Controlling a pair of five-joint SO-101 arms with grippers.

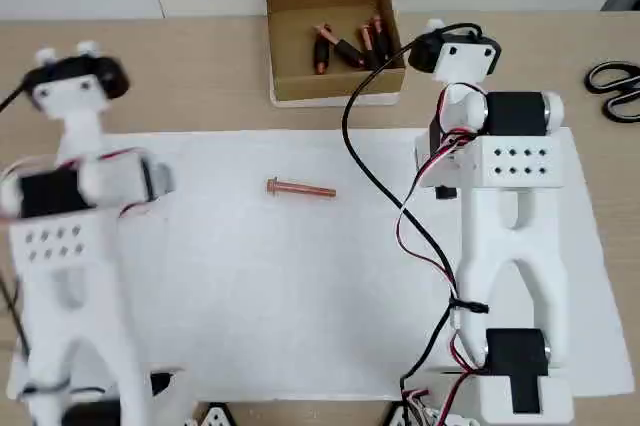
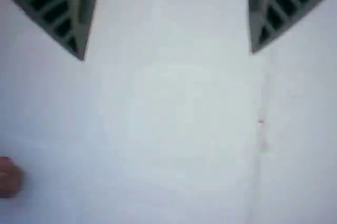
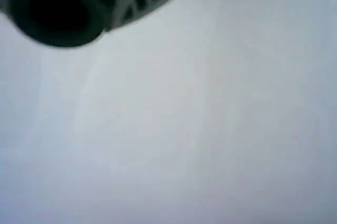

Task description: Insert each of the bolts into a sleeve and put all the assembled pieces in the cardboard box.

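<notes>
Bolt (image 1: 300, 189) lay mid-frame on the white sheet (image 1: 250, 276), long axis left to right, head left, shank pointing right. Left claw (image 2: 167, 53) gaped open, right claw (image 3: 108, 11) gripped a black sleeve (image 3: 58, 16), bore facing the camera.

High view down over table (image 1: 200, 56), wrist views near mat (image 2: 174, 129)
</notes>
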